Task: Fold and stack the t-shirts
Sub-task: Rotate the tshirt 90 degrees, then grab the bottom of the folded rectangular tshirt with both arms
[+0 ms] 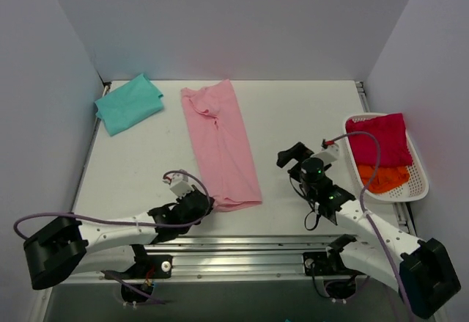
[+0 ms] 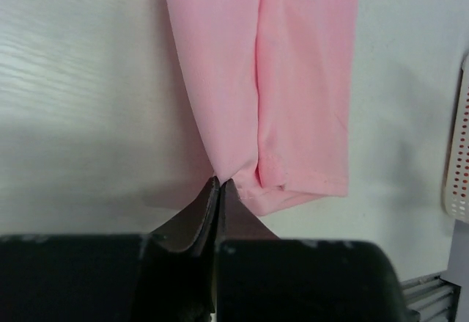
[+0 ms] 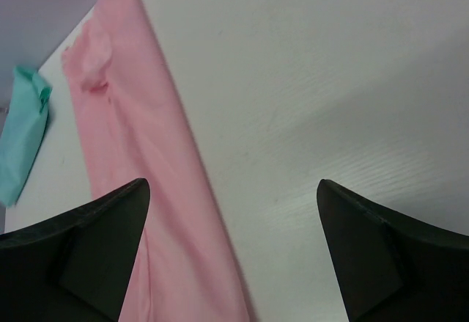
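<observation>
The pale pink t-shirt (image 1: 220, 142) lies folded into a long narrow strip running from the back of the table toward the front. My left gripper (image 1: 202, 205) is at the strip's near left corner. In the left wrist view the gripper (image 2: 220, 183) is shut, with that corner of the pink cloth (image 2: 278, 80) pinched between its tips. My right gripper (image 1: 308, 153) hovers open over bare table, to the right of the strip. In the right wrist view the gripper (image 3: 233, 183) holds nothing, and the pink shirt (image 3: 139, 153) passes under its left finger. The teal t-shirt (image 1: 128, 103) (image 3: 22, 131) lies folded at the back left.
A white perforated basket (image 1: 419, 175) stands at the right edge, holding a red cloth (image 1: 381, 138) and an orange cloth (image 1: 382, 177). Its rim (image 2: 458, 161) shows at the right of the left wrist view. Walls close in the back and both sides.
</observation>
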